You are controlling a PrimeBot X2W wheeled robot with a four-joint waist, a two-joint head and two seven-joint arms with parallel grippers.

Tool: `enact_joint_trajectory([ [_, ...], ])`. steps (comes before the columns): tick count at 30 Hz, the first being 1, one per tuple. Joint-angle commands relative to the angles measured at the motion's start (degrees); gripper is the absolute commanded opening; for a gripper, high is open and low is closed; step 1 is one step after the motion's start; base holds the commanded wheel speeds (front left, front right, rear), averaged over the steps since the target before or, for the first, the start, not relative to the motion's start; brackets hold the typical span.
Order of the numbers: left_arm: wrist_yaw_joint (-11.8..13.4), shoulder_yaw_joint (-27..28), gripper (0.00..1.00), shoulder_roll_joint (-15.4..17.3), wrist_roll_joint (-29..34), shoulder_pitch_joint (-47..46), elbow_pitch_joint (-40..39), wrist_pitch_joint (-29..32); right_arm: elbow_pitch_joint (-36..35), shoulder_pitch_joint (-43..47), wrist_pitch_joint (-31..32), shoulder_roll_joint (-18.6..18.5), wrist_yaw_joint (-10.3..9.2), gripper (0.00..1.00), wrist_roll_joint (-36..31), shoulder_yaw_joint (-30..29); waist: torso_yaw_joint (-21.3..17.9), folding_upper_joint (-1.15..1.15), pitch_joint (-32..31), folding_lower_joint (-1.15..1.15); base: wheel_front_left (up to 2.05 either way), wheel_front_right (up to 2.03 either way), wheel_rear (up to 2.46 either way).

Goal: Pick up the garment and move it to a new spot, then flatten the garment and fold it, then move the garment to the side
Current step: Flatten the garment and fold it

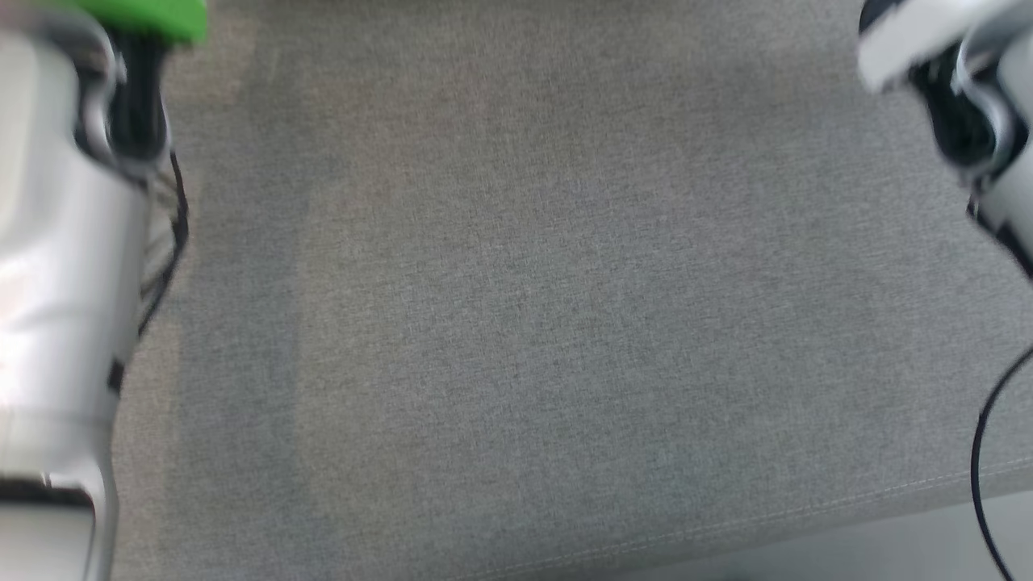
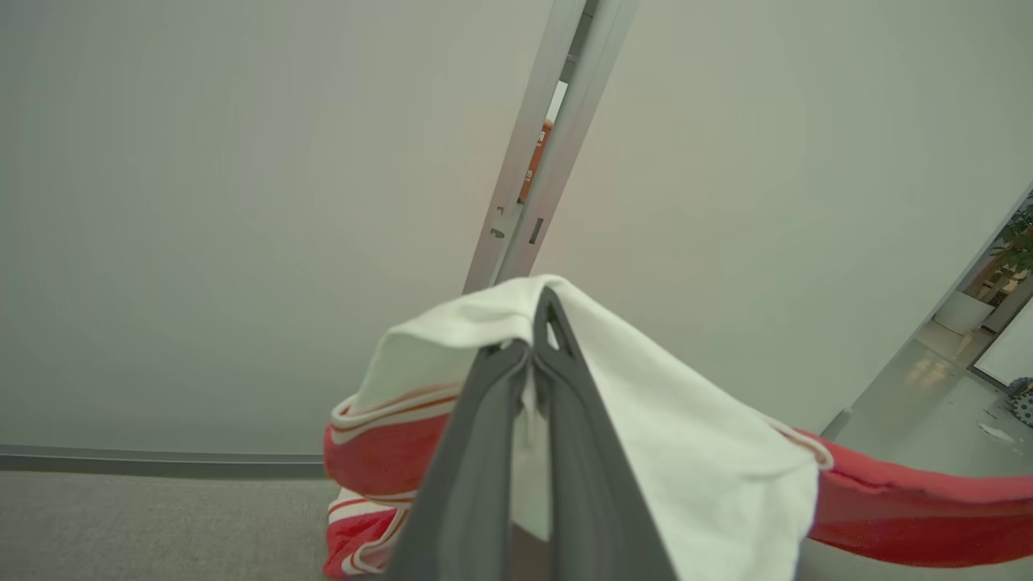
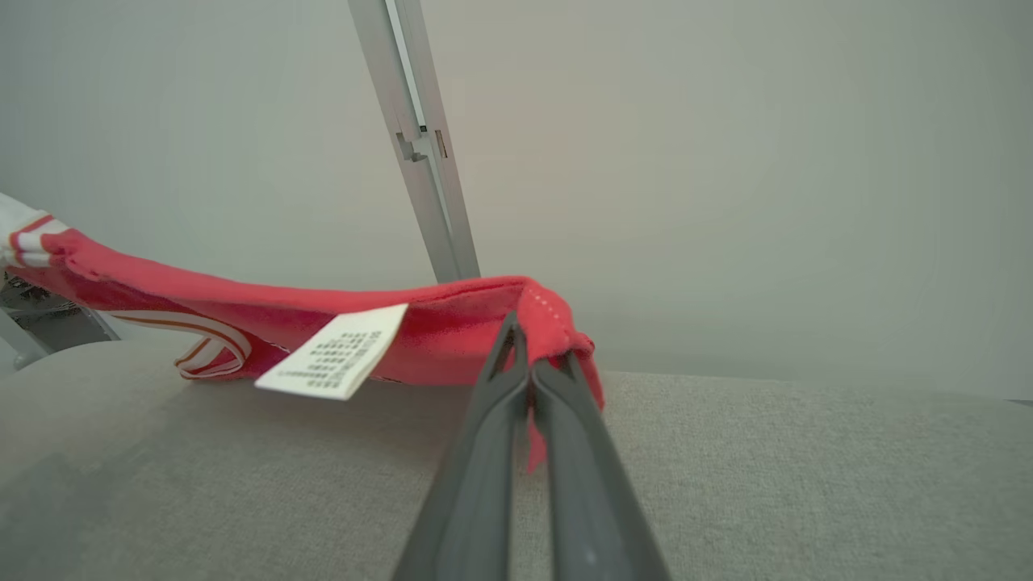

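The garment (image 2: pixel 694 452) is red and white with thin stripes along its trim. In the left wrist view my left gripper (image 2: pixel 539 339) is shut on a white part of it, and the cloth drapes over the dark fingers (image 2: pixel 476 476). A red band of the cloth stretches away to the right, held off the grey surface. In the right wrist view my right gripper (image 3: pixel 524 343) is shut on a red edge of the garment (image 3: pixel 452 323), beside a white care label (image 3: pixel 332 353). The garment hangs taut between both grippers just above the grey fabric surface (image 3: pixel 767 484).
The head view looks down on the grey fabric surface (image 1: pixel 565 307), with a pale forearm (image 1: pixel 56 266) at the left and another arm part (image 1: pixel 960 105) at the top right. A pale wall with a metal post (image 3: pixel 420 145) stands behind. A doorway (image 2: pixel 993 290) opens at the right.
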Motion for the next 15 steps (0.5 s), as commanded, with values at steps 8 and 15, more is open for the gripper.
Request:
enact_joint_trajectory([
  [8,4.86,9.69,0.0,-1.31,3.54,32.71,-20.7,-0.35,-11.39,25.59,-0.38,-2.98,0.0,0.0,-1.53,-7.09,1.17,0.0,-9.64,0.0,0.0,0.0,0.0],
  [15,7.22,12.39,0.0,-4.9,5.39,54.88,-30.0,-0.35,-15.77,43.79,-0.39,-1.05,0.0,0.0,-3.65,-12.46,1.67,0.0,-13.88,0.0,0.0,0.0,0.0],
])
